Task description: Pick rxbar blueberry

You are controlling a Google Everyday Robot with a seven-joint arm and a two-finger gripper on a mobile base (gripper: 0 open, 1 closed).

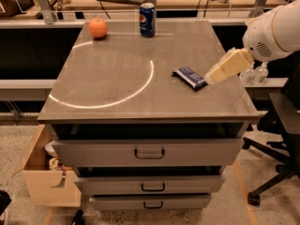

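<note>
at the right side of the worktop (117,86), the tool (212,77), openness impossible to tell, hangs beside the rxbar blueberry (189,77) and should centre across its narrow width.

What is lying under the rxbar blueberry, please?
Only the grey cabinet top: the rxbar blueberry lies flat on it. The gripper, at the bar's right end, covers that end, so what is beneath there is hidden.
</note>
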